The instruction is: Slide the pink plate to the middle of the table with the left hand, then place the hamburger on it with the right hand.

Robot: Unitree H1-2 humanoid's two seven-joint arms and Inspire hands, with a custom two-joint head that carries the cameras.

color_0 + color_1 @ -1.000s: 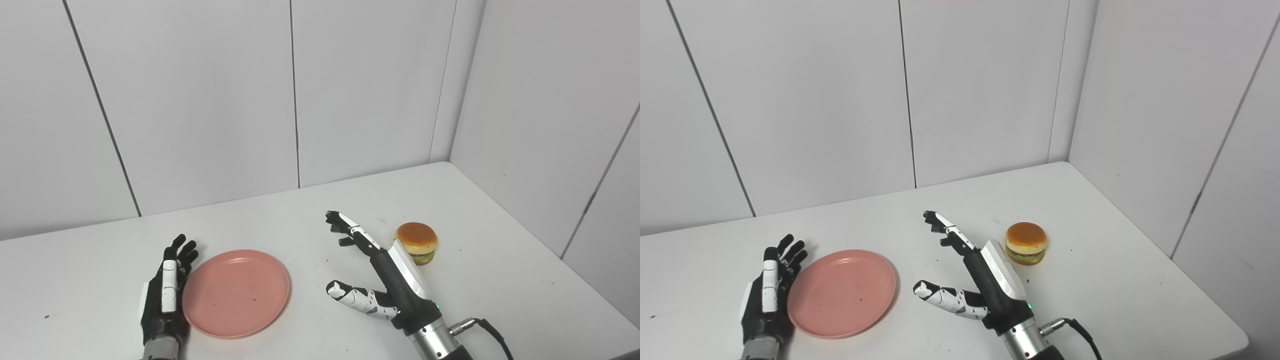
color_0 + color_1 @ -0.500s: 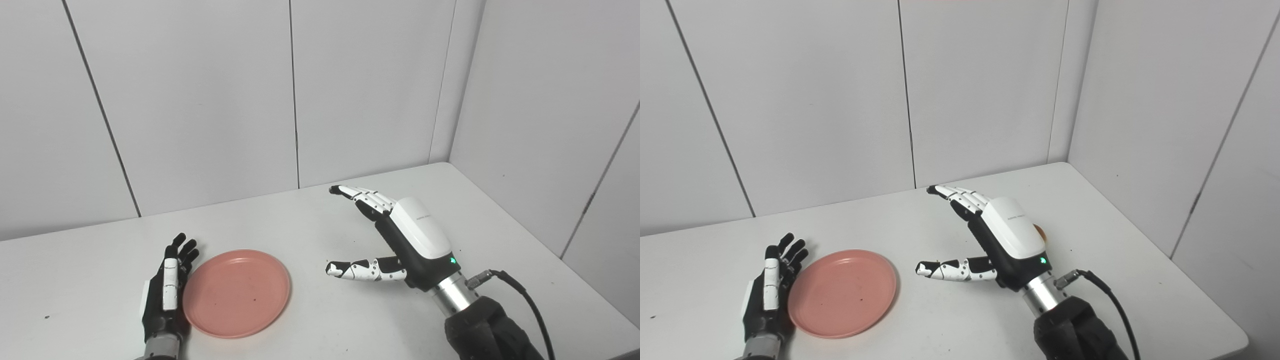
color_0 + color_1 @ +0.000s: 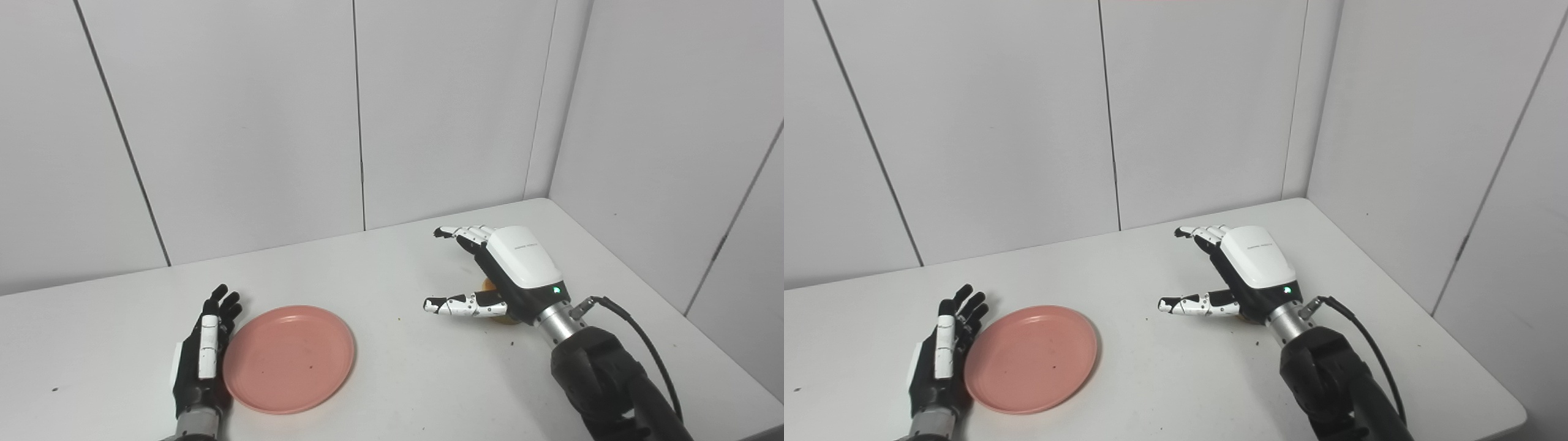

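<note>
The black-and-white right hand [image 3: 511, 275] hovers with fingers spread over the mostly hidden tan hamburger [image 3: 488, 285]. The black left hand [image 3: 205, 358], fingers apart, lies on the white counter [image 3: 392, 392] against the round pink plate's [image 3: 289, 359] left rim.

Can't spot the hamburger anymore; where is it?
On the table's right half, mostly hidden under the open right hand; only a sliver of hamburger shows in the left eye view.
</note>
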